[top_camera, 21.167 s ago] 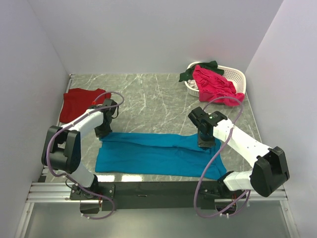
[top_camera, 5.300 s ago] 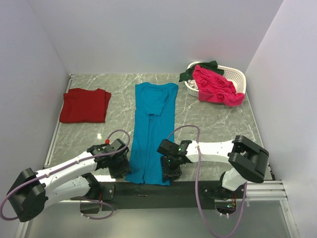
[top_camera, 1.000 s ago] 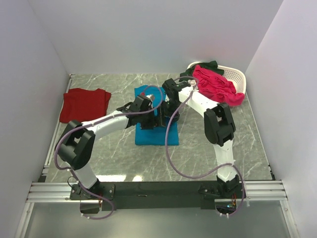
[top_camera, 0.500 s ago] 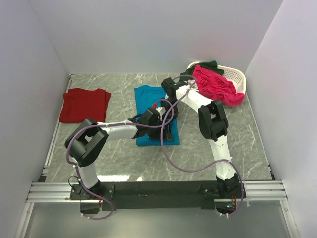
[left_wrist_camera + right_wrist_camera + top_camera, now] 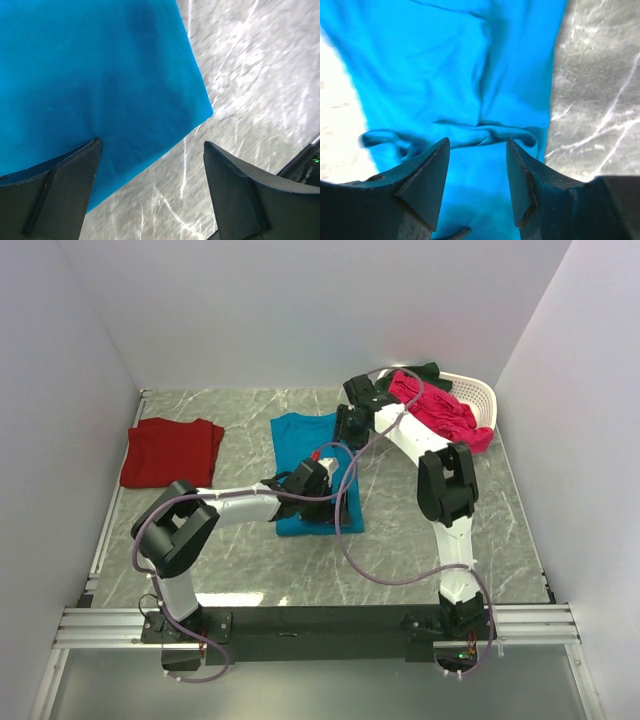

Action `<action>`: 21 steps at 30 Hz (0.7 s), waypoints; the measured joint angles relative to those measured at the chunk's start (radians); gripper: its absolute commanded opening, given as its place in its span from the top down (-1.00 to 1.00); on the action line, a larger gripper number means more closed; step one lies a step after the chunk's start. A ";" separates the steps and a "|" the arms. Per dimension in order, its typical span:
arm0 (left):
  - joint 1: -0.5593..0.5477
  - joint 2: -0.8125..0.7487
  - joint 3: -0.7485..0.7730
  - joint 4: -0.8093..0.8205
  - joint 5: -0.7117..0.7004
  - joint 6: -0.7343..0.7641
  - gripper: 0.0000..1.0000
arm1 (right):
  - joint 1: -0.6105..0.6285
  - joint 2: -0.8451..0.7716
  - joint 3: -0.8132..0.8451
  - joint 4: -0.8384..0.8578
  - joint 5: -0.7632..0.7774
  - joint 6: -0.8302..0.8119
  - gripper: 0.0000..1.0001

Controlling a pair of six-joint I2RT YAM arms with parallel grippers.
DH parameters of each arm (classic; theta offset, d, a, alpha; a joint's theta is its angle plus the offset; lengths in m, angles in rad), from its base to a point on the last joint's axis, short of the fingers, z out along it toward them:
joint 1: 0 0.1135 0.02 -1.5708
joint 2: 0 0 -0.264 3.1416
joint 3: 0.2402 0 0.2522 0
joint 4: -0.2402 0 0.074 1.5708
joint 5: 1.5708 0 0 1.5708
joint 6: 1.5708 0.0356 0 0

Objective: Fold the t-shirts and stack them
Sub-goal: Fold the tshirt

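Note:
A teal-blue t-shirt [image 5: 300, 435] lies folded into a rectangle on the middle of the table. My left gripper [image 5: 330, 498] hovers open over its near right corner; in the left wrist view the gripper [image 5: 151, 142] straddles the cloth's [image 5: 90, 75] edge with nothing held. My right gripper [image 5: 345, 435] is open above the shirt's far right part. The right wrist view shows a wrinkled fold of the cloth [image 5: 470, 75] beyond the empty gripper [image 5: 477, 141]. A dark red t-shirt [image 5: 170, 450] lies folded at the left. A bright pink t-shirt [image 5: 435, 412] and a dark green one [image 5: 420, 370] hang out of the basket.
The white slatted basket [image 5: 478, 390] stands at the back right corner. Bare grey marble table [image 5: 250, 75] surrounds the teal shirt. White walls close in the left, back and right sides. Purple cables loop from both arms over the shirt.
The left gripper slid from the shirt's left end toward its near right corner. The right gripper drew back toward the far edge and opened about halfway. The teal shirt stays folded.

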 measured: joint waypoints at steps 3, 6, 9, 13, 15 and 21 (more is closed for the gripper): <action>-0.005 -0.002 0.055 -0.099 -0.025 0.015 -0.82 | 0.000 -0.066 -0.017 0.005 0.000 -0.008 -0.18; -0.006 -0.010 0.137 -0.187 -0.053 0.023 -0.86 | 0.000 -0.152 -0.075 0.015 0.001 -0.014 -0.19; 0.000 -0.053 0.206 -0.238 -0.089 0.024 -0.93 | 0.000 -0.254 -0.183 0.018 -0.003 -0.013 -0.19; 0.049 -0.165 0.208 -0.269 -0.101 0.004 -0.93 | 0.001 -0.369 -0.361 0.020 -0.021 -0.005 -0.19; 0.099 -0.227 0.155 -0.254 -0.106 -0.011 -0.93 | 0.005 -0.413 -0.453 0.022 -0.034 0.004 -0.19; 0.222 -0.275 -0.069 -0.261 -0.139 -0.040 -0.93 | 0.035 -0.483 -0.671 0.028 -0.066 0.039 -0.20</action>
